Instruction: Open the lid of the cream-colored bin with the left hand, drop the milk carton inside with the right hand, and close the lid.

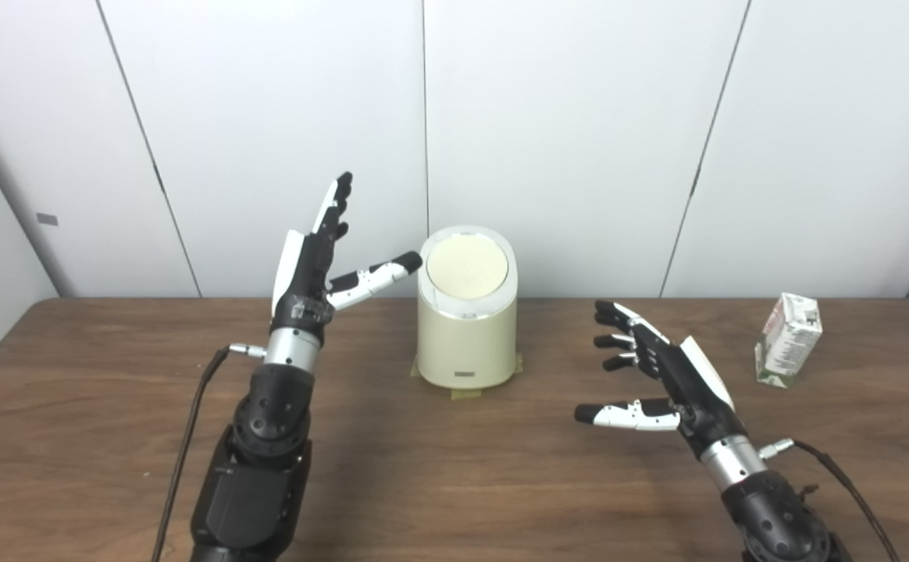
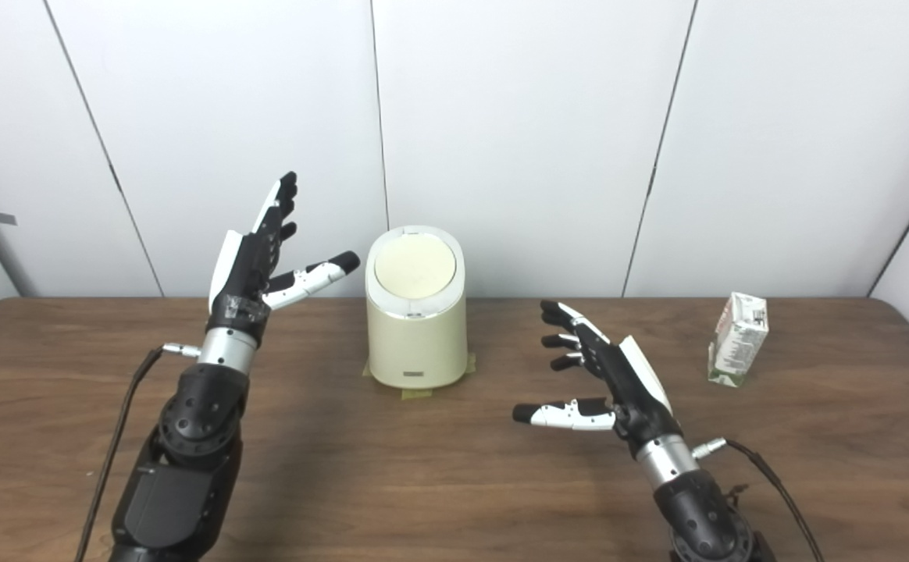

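The cream-colored bin (image 1: 466, 336) stands upright at the back middle of the wooden table (image 1: 439, 468), its round lid (image 1: 467, 268) shut. The milk carton (image 1: 788, 339) stands upright at the far right. My left hand (image 1: 315, 269) is raised, open and empty, to the left of the bin, its thumb tip close to the lid's rim but apart from it. My right hand (image 1: 657, 375) is open and empty, hovering low over the table between the bin and the carton, touching neither.
Tape patches (image 1: 466, 390) show under the bin's base. White wall panels (image 1: 579, 117) close off the back of the table. Cables run from both wrists over the table, one on the left (image 1: 189, 437) and one on the right (image 1: 845, 484).
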